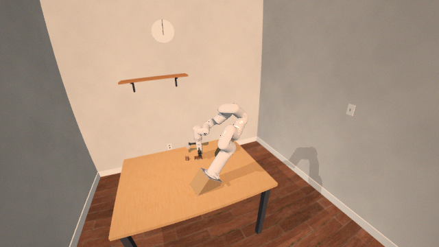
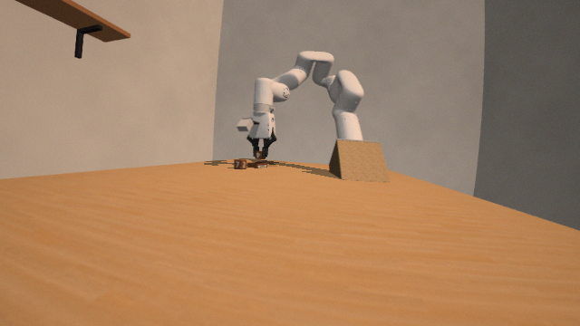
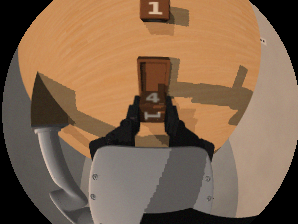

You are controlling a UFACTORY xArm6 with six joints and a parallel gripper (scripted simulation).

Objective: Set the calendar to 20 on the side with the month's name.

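My gripper (image 1: 199, 155) (image 2: 259, 155) (image 3: 152, 103) points down, shut on a brown cube (image 2: 258, 154) (image 3: 152, 97). In the wrist view this cube shows a white 1 on top and a 4 on the side toward the other cube. It is held above the near end of the brown tray (image 2: 261, 166) (image 3: 153, 75), clear of it in the exterior view. The visible part of the tray's floor is bare; its near end is hidden. Its pale side marking is too small to read. The other cube (image 1: 187, 158) (image 2: 240, 164) (image 3: 154, 9) stands on the table beyond the tray, 1 on top.
The wooden table (image 1: 154, 192) (image 2: 290, 235) carries the arm's wedge-shaped base block (image 1: 202, 183) (image 2: 362, 160), well away from the tray. The loose cube stands a short gap from the tray's far end. A shelf (image 1: 153, 79) hangs on the wall above.
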